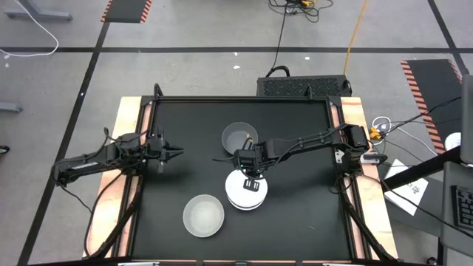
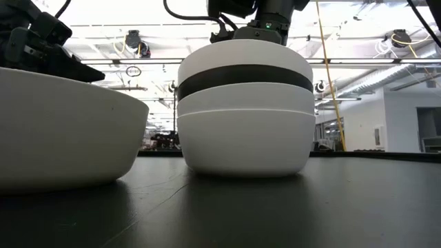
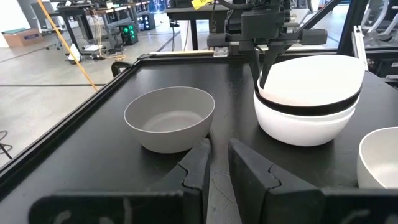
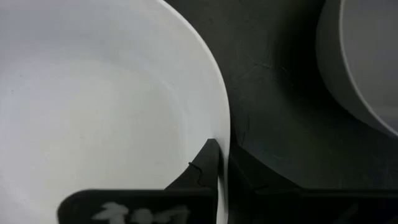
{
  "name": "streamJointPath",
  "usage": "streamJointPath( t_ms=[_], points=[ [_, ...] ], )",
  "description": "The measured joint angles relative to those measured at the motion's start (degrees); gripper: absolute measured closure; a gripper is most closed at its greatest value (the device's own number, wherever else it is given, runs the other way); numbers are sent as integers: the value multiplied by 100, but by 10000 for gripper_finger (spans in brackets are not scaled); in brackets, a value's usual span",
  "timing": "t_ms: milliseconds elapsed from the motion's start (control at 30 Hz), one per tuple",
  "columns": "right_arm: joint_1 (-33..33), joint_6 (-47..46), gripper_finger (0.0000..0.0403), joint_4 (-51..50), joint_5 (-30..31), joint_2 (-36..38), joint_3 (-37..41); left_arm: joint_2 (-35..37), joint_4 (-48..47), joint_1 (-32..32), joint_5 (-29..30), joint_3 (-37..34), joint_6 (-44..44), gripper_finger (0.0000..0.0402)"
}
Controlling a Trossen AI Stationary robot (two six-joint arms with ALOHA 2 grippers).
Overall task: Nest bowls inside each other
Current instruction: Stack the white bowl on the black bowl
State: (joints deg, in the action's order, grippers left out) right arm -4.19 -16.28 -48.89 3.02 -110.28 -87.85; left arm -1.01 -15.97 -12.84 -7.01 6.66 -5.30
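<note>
Nearest the low camera, a pale bowl (image 2: 65, 131) sits alone at the front of the black desk (image 1: 295, 214). Just beside it, toward the right arm's side, stands the nested stack (image 1: 246, 192): white bowls with a black one showing as a dark band in it. Over it, the right claw (image 1: 252, 179) is clamped on the top white bowl's (image 4: 93, 106) rim. Behind the stack sits a grey bowl (image 1: 239, 137). Well apart, the left claw (image 1: 175, 152) hovers near the desk's left edge, fingers nearly together, holding nothing
</note>
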Motion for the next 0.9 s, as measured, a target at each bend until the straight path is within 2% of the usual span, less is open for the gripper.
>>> streamJointPath(
  t_ms=[167,300,767,900],
  points=[
    [4,-8,401,81,-325,0,0,1,-4,-1,0,0,0,341],
    [-7,-10,385,110,-588,-2,1,0,-9,1,0,0,-1,341],
    [-9,-108,318,180,-611,15,4,2,-15,0,0,0,-15,341],
    [-7,-106,288,214,-611,17,4,-1,-17,0,0,0,-15,341]
  ],
)
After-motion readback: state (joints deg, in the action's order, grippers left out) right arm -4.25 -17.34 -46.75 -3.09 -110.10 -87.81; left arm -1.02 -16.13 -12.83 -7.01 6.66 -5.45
